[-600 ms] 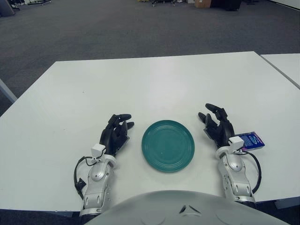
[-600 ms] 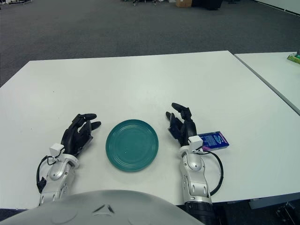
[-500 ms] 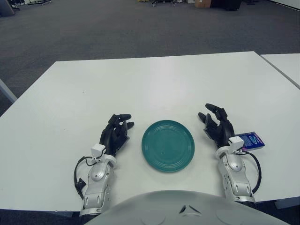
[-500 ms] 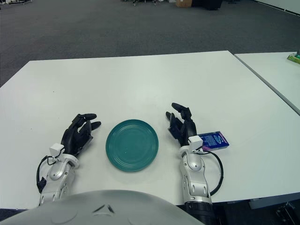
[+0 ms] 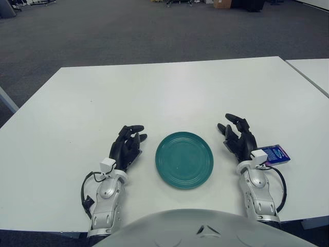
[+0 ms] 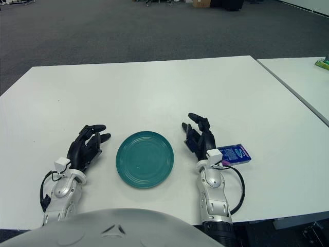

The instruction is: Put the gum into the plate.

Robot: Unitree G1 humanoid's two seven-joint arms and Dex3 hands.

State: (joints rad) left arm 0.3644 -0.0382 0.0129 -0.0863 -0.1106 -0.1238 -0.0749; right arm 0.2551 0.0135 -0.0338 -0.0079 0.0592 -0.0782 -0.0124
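Note:
A round teal plate (image 5: 184,159) lies near the front of the white table (image 5: 169,92), with nothing on it. A blue gum packet (image 5: 275,155) lies flat to the right of the plate, just right of my right wrist. My right hand (image 5: 237,136) shows between the plate and the gum, fingers spread and holding nothing. My left hand (image 5: 128,145) shows left of the plate, fingers relaxed and holding nothing.
A second white table (image 5: 311,69) stands at the right with a narrow gap between; a small green object (image 6: 322,63) lies on it. Dark grey carpet (image 5: 128,31) stretches behind. The robot's grey chest (image 5: 195,229) fills the bottom edge.

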